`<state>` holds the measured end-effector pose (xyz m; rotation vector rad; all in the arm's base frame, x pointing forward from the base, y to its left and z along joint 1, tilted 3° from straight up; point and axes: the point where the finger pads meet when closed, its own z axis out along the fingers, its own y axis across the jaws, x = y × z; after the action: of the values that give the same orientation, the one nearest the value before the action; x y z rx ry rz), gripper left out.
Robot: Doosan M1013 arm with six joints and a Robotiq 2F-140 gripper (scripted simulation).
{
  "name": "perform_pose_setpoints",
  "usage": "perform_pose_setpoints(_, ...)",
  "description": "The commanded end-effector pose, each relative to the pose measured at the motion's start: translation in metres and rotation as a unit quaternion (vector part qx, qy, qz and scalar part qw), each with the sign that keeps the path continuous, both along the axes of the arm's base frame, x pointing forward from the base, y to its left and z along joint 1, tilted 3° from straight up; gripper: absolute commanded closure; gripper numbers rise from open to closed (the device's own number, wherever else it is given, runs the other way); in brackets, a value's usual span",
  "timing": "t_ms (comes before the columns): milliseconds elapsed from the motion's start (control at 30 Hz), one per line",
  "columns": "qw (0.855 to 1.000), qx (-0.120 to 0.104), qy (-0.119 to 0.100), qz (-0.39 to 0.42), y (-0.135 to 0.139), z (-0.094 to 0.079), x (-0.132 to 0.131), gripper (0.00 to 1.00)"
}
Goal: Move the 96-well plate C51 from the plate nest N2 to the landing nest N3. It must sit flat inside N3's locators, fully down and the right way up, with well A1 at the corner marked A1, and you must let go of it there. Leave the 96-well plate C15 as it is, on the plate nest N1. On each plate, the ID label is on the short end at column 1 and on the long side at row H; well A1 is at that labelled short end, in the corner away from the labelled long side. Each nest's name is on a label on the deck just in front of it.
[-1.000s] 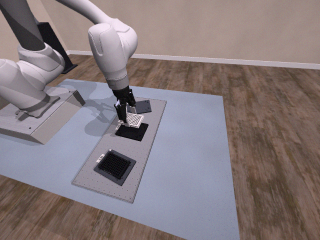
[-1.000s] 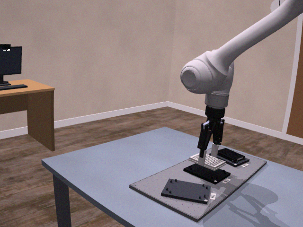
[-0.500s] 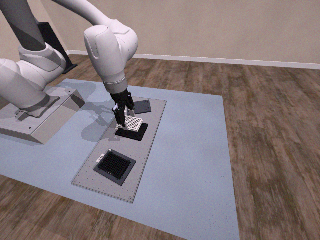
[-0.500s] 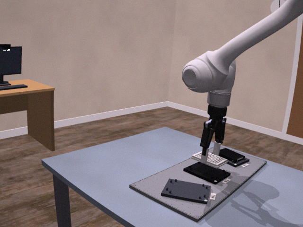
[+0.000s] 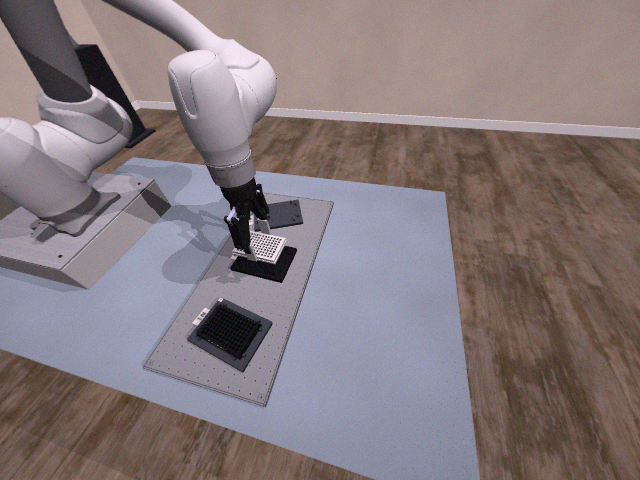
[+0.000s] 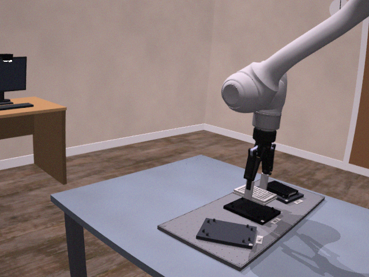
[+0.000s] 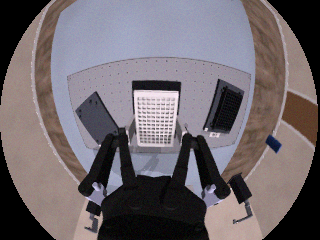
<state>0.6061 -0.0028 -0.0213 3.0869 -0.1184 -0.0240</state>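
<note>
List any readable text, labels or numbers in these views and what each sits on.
No text is readable in any view.
White deck label in front of the middle nest: too small and blurred to read.
White deck label by the bare nest: blurred.
White deck label by the black plate's nest: blurred.
White ID label at the black 96-well plate: dark marks, unreadable.
White 96-well plate in the gripper: no label text visible.

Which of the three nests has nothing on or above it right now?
The grey nest at the near end of the deck in the exterior view. The middle black nest lies under the white plate in the hand; the far nest carries the black plate.
</note>
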Motion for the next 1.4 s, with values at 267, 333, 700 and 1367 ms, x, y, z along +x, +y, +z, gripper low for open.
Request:
perform_pose_setpoints(267,1.000,0.000,0.000,0.000,0.000,0.000,0.000,1.00)
perform_pose_setpoints(333,1.000,0.000,0.000,0.000,0.000,0.000,0.000,1.00)
perform_pose_setpoints(700,1.000,0.000,0.000,0.000,0.000,-0.002,0.000,1.00)
perform_pose_setpoints(1367,1.000,0.000,0.000,0.000,-0.001,-0.027,0.000,1.00)
